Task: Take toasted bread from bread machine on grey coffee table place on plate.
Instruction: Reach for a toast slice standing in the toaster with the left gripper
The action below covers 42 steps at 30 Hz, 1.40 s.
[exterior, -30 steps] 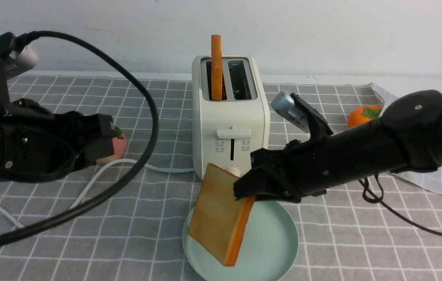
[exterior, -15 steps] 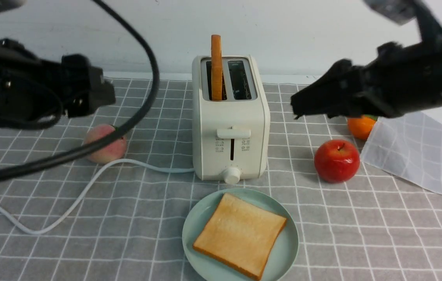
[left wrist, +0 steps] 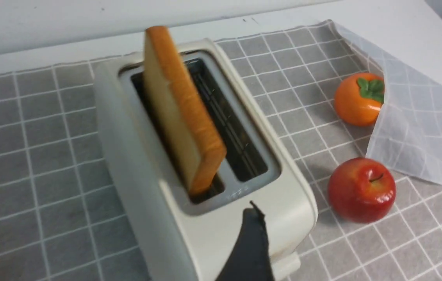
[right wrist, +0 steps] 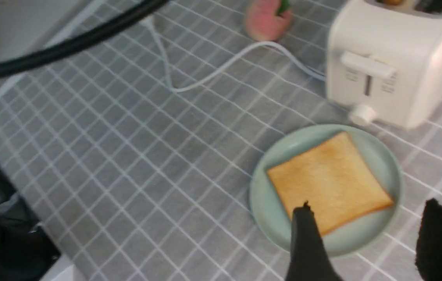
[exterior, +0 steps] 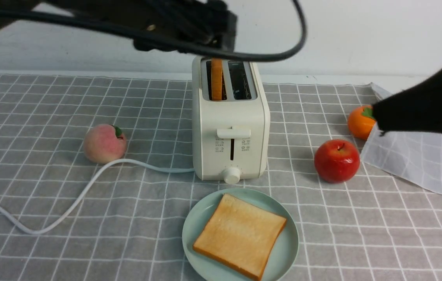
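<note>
Now that half a second has gone by, the left arm is no longer low down at the left of the bread machine [exterior: 230, 128]. It is high up over its top. The right gripper [right wrist: 369, 210] has gone up too, and now it is high and far off to the right of the bread machine. A second ago it held a slice of toast. Now its two fingers are wide apart and hold nothing.

The left gripper [left wrist: 355, 218] is wide apart too and holds nothing. It hangs over the front of the bread machine. The standing slice [left wrist: 182, 109] is near it but does not touch it. This slice sticks up out of the left slot of the bread machine.

The flat slice [exterior: 239, 236] lies on the plate [exterior: 199, 218], just in front of the bread machine on the grey coffee table [exterior: 49, 97]. It is well apart from the right gripper.

Both slices are square and golden. They have a darker orange-brown crust.
</note>
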### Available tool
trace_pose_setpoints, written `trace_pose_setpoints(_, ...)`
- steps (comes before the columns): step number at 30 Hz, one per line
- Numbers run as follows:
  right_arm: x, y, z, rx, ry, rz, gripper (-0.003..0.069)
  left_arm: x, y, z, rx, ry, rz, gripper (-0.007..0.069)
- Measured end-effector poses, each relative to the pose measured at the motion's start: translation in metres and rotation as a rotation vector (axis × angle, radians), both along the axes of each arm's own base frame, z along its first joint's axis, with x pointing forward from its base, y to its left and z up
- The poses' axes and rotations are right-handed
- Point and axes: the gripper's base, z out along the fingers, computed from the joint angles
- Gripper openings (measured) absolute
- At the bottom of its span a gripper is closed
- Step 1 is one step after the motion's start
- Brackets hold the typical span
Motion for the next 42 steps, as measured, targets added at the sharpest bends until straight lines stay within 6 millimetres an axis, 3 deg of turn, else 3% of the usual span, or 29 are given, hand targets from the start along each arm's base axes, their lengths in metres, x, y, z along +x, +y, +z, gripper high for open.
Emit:
trace_pose_setpoints(3, -0.009, -0.013, -0.006, -0.043, 0.007, -0.136, 0.0377, 0.016, -0.01, -0.007, -0.002, 0.033, 0.045, 0.0599)
trace_pose_setpoints(5, -0.019, -0.028, -0.017, -0.079, -0.014, -0.294, 0.0377, 0.033, -0.014, -0.012, -0.013, 0.06, 0.111, 0.0598)
trace_pose_setpoints(9, -0.042, -0.043, -0.04, -0.036, -0.023, -0.446, 0.0377, 0.056, -0.022, -0.029, -0.016, 0.085, 0.166, 0.0595)
trace_pose_setpoints(14, -0.062, -0.048, -0.06, 0.04, -0.039, -0.502, 0.0372, 0.076, -0.025, -0.046, -0.044, 0.055, 0.188, 0.0594)
trace_pose_setpoints(21, -0.074, -0.052, -0.068, 0.051, -0.07, -0.516, 0.0332, 0.105, -0.023, -0.081, -0.019, 0.031, 0.243, 0.0594)
trace_pose_setpoints(25, -0.074, -0.053, -0.068, 0.043, -0.077, -0.519, 0.03, 0.111, -0.026, -0.096, -0.017, 0.059, 0.259, 0.059)
trace_pose_setpoints(29, -0.074, -0.054, -0.068, 0.037, -0.082, -0.521, 0.0253, 0.111, -0.026, -0.1, -0.015, 0.085, 0.271, 0.0527)
trace_pose_setpoints(33, -0.074, -0.054, -0.067, 0.037, -0.088, -0.522, 0.0217, 0.108, -0.025, -0.095, -0.017, 0.083, 0.272, 0.0299)
trace_pose_setpoints(36, -0.074, -0.054, -0.067, 0.038, -0.089, -0.522, 0.0217, 0.098, -0.019, -0.072, -0.031, 0.064, 0.277, 0.0113)
trace_pose_setpoints(38, -0.074, -0.054, -0.067, 0.038, -0.09, -0.522, 0.0218, 0.088, -0.012, -0.05, -0.043, 0.029, 0.281, 0.0071)
trace_pose_setpoints(42, -0.073, -0.055, -0.068, 0.024, -0.113, -0.53, 0.0222, 0.056, 0.008, 0.0, -0.045, -0.01, 0.309, 0.0074)
